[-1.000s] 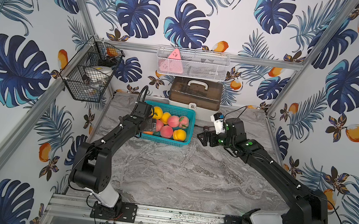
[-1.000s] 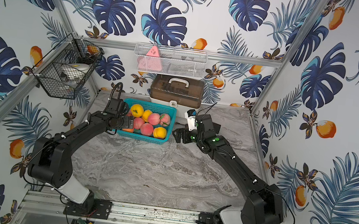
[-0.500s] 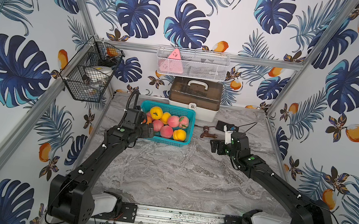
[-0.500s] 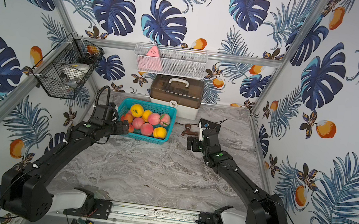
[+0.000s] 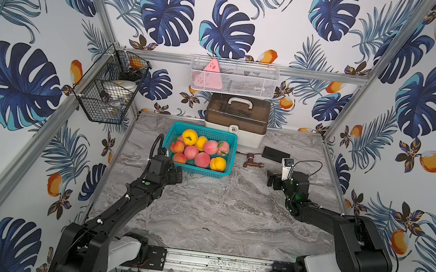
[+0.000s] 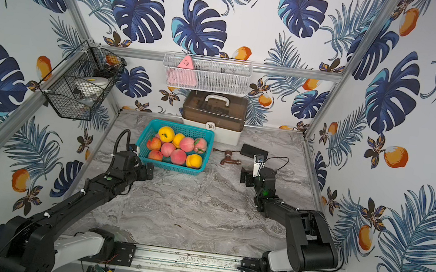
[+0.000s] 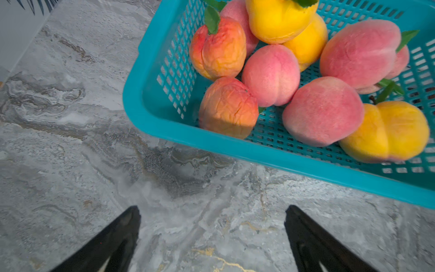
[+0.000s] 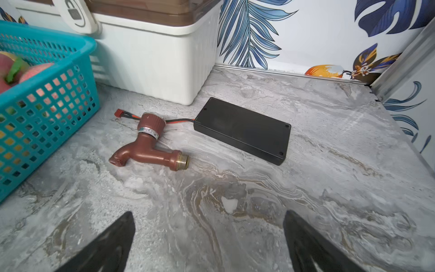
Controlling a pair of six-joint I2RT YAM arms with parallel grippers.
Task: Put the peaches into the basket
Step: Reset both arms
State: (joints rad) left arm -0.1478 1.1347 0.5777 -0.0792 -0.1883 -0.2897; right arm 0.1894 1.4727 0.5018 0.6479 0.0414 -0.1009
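Pink, yellow and orange-red toy peaches (image 5: 200, 151): all are seen heaped inside the teal perforated plastic basket (image 5: 201, 172), upper centre in both top views; left gripper (image 7: 211, 213) and right gripper (image 8: 208, 217) are held empty with jaws spread, since loading is judged complete.

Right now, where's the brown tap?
In both top views the brown tap lies on the table, right of the teal basket, beside the black box.

Bright, even light; soft shadow beside basket (image 7: 259, 152); wrist views bend at edges (peaches (image 7: 395, 131) slightly blurred).
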